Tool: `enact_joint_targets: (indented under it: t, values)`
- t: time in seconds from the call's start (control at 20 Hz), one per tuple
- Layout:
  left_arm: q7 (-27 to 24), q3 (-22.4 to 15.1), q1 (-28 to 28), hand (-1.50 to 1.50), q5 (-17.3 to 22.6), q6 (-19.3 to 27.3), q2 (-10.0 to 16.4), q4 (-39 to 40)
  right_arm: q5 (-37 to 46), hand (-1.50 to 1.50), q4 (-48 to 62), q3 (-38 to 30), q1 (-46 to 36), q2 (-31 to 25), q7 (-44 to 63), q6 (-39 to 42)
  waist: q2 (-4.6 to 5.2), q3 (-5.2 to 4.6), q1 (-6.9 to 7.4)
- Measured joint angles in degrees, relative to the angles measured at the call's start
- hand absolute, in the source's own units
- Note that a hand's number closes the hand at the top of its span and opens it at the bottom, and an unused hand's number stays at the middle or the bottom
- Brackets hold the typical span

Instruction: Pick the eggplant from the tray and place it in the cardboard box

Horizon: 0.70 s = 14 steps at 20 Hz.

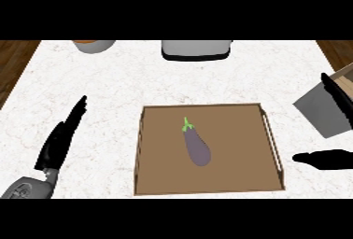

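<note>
**Status: eggplant in tray, both hands unloaded**

1. Table [138, 79]: a white marbled top. It carries a brown tray [238, 128] near the middle of the view, toward the near edge.

2. Eggplant [198, 148]: it lies flat on the tray floor, slightly left of the tray's centre and clear of all four rims. Its green stem points toward the far side of the table and its rounded purple end points toward the near side. Nothing touches it.

3. Left hand [60, 137]: it shows at the left of the view over the bare table, well apart from the tray. Its fingers are straight and point away toward the far edge. It holds nothing.

4. Right hand [325, 159]: it shows at the right edge of the view, just beyond the tray's right rim. Its black fingers [336, 100] run straight, its thumb stands apart from them, and nothing is in its grasp.

5. Cardboard box [345, 72]: a large grey face with a thin tan top edge shows at the right edge, behind the right hand.

6. Far edge of the table: a grey bowl [93, 45] with orange contents stands at the left. A grey appliance [196, 50] on a black base stands at the centre.
</note>
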Motion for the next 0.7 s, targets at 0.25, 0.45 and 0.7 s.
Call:
enact_joint_targets:
  t: [0.25,0.45,0.7]
  values:
    - [-0.24,-0.39,-1.27,0.00,-1.11,-0.64,-0.12,1.04,6.79,-1.50,-9.88,5.99,-1.96,-7.47,11.91,5.99,0.04,-0.24,0.82]
    - [0.13,-0.80,-2.95,0.00,-1.96,-1.00,-0.98,2.04,7.10,-1.50,-18.22,10.15,-6.54,-9.41,27.03,12.26,0.15,-0.29,1.50]
    - [-0.34,-0.92,-3.91,0.00,-2.59,-2.38,-1.19,2.53,5.18,-1.50,-23.45,15.59,-16.24,-6.15,46.20,19.42,0.36,-0.29,2.91]
